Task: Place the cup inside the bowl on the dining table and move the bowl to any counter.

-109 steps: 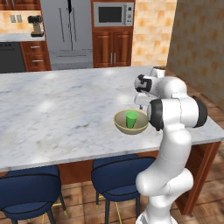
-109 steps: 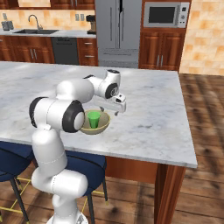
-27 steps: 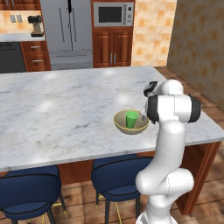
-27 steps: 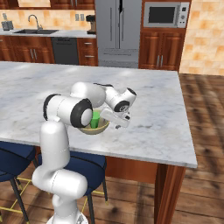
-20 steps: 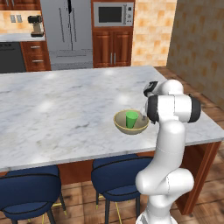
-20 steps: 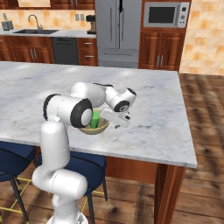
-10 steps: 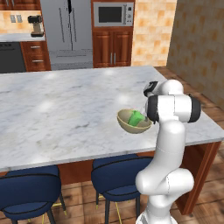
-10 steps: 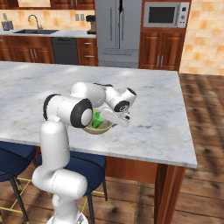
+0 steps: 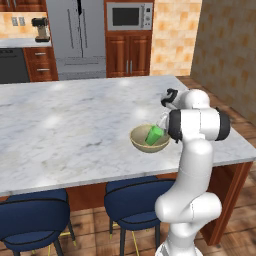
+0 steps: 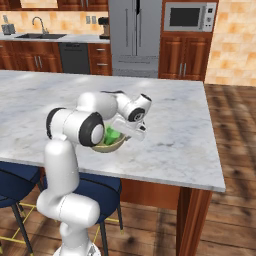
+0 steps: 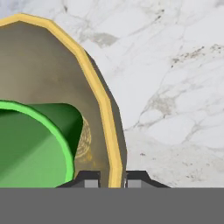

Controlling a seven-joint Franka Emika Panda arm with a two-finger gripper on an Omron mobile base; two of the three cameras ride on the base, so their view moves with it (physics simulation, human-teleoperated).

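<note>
We see the gripper (image 11: pixel 111 178) pinching the bowl's (image 9: pixel 141 143) rim. The cup (image 9: pixel 154 134) lies tilted inside it, over the table (image 9: pixel 75 125).

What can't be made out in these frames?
- Left base view: hand's grip on the bowl rim, hidden by the arm.
- Right base view: most of the bowl and cup, behind the elbow.
- Hand view: fingertips and cup cut off by the edges.
</note>
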